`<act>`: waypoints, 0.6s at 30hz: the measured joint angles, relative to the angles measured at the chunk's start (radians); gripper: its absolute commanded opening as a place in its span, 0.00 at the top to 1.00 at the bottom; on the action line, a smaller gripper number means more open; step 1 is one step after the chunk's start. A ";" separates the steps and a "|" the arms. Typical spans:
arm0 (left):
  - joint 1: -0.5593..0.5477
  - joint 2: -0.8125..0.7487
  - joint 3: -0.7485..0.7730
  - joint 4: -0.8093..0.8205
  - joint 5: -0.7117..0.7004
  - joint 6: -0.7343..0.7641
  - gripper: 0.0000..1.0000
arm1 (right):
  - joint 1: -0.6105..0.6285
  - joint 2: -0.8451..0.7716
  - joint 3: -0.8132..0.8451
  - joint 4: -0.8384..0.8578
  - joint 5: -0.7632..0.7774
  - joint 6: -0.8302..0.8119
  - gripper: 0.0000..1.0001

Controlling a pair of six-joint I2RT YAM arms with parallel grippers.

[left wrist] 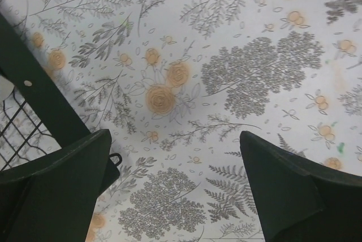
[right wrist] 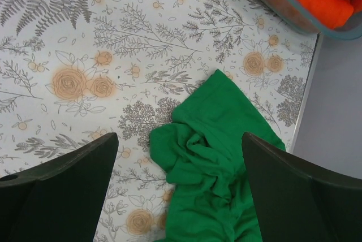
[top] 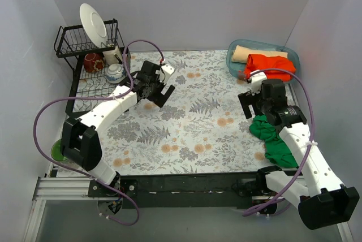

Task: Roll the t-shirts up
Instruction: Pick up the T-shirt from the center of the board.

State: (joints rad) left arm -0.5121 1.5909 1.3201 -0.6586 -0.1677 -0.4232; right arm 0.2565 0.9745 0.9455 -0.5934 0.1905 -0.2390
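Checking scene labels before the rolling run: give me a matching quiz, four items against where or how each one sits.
Column 1
1. green t-shirt
2. orange-red t-shirt
3. white plate
4. left gripper

Column 2
A. upright in the dish rack
B. open above bare tablecloth
C. crumpled on the tablecloth
D. in the blue bin

Pairs: 1-C, 2-D, 3-A, 4-B

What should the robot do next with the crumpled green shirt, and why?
Probably lower the right pincer and pinch an edge of the green t-shirt. The pincer is open, holds nothing and hangs just above it. The shirt lies crumpled near the right edge of the mat, not spread out for rolling.
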 measured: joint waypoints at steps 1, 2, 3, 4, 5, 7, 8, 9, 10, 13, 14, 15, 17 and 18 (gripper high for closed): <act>0.000 -0.011 0.000 -0.005 0.029 0.002 0.02 | 0.000 0.001 0.000 -0.011 -0.002 -0.010 0.07; 0.000 -0.020 0.000 -0.010 0.052 0.005 0.02 | 0.000 0.002 0.001 -0.023 -0.010 -0.031 0.10; 0.000 -0.030 0.000 -0.015 0.085 0.008 0.02 | 0.000 0.006 0.005 -0.043 -0.031 -0.071 0.09; 0.000 -0.039 0.000 -0.021 0.117 0.012 0.02 | 0.000 0.013 0.010 -0.063 -0.050 -0.104 0.08; 0.000 -0.047 0.002 -0.027 0.158 0.016 0.02 | 0.000 0.025 0.014 -0.077 -0.066 -0.136 0.08; 0.000 -0.050 0.010 -0.040 0.213 0.018 0.02 | 0.003 0.066 0.025 -0.098 -0.055 -0.190 0.11; 0.000 -0.050 0.011 -0.042 0.236 0.018 0.02 | -0.004 0.093 0.028 -0.106 -0.049 -0.215 0.12; 0.000 -0.049 0.011 -0.047 0.252 0.019 0.02 | -0.014 0.119 0.030 -0.115 -0.045 -0.236 0.13; -0.001 -0.048 0.011 -0.052 0.263 0.020 0.02 | -0.033 0.146 0.030 -0.122 -0.043 -0.256 0.14; -0.001 -0.048 0.011 -0.065 0.277 0.026 0.05 | -0.085 0.217 0.030 -0.146 -0.038 -0.307 0.18; -0.001 -0.048 0.012 -0.070 0.280 0.031 0.09 | -0.101 0.237 0.030 -0.151 -0.036 -0.318 0.22; -0.001 -0.048 0.013 -0.076 0.282 0.036 0.10 | -0.114 0.256 0.029 -0.154 -0.036 -0.325 0.24; -0.001 -0.048 0.013 -0.087 0.283 0.052 0.12 | -0.135 0.299 0.030 -0.158 -0.036 -0.342 0.28; -0.001 -0.048 0.013 -0.094 0.283 0.061 0.12 | -0.146 0.325 0.030 -0.160 -0.036 -0.346 0.30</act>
State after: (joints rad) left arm -0.5129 1.5429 1.3327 -0.7525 0.1158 -0.3622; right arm 0.1104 1.2995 0.9752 -0.7536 0.1547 -0.5850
